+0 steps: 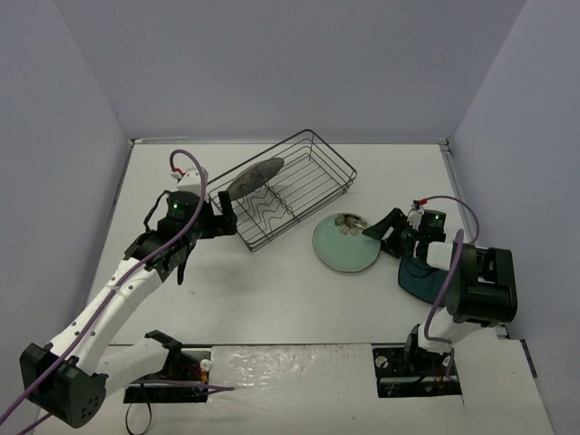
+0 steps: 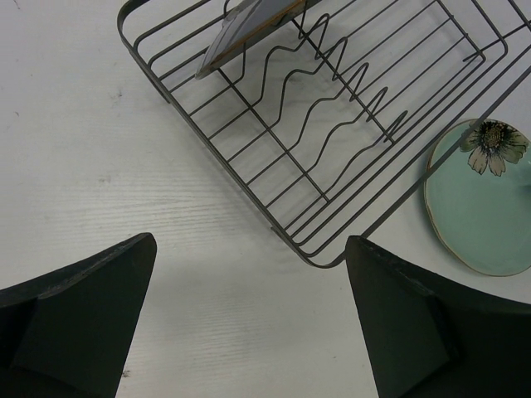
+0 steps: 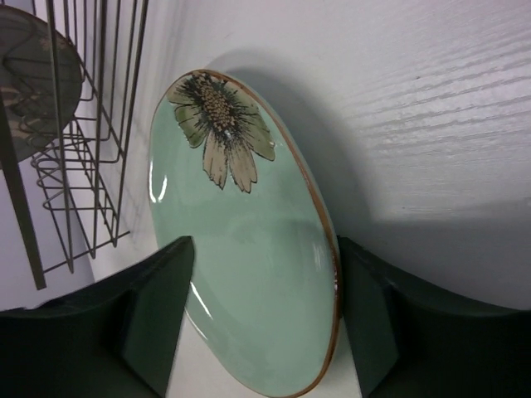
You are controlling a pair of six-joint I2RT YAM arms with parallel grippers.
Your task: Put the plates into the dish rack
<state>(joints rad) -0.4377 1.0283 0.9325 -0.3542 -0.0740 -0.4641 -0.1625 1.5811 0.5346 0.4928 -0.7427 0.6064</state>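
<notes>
White tabletop [image 1: 272,299], lilac walls. Right gripper [image 3: 264,249] straddles the right rim of the mint-green flower plate [image 1: 344,243], one finger over its face and one outside the edge; whether it pinches, I cannot tell. Left gripper [image 2: 250,245] hangs wide apart and empty by the near-left corner of the dish rack [image 1: 299,186].

Likely trouble: a rim-only pinch on glaze could let the plate swing, slip, or clip the rack wall just beside it.

The rack holds one grey plate [image 1: 255,177], leaning at its far-left end. The dark teal plate [image 1: 419,276] lies under the right arm.
</notes>
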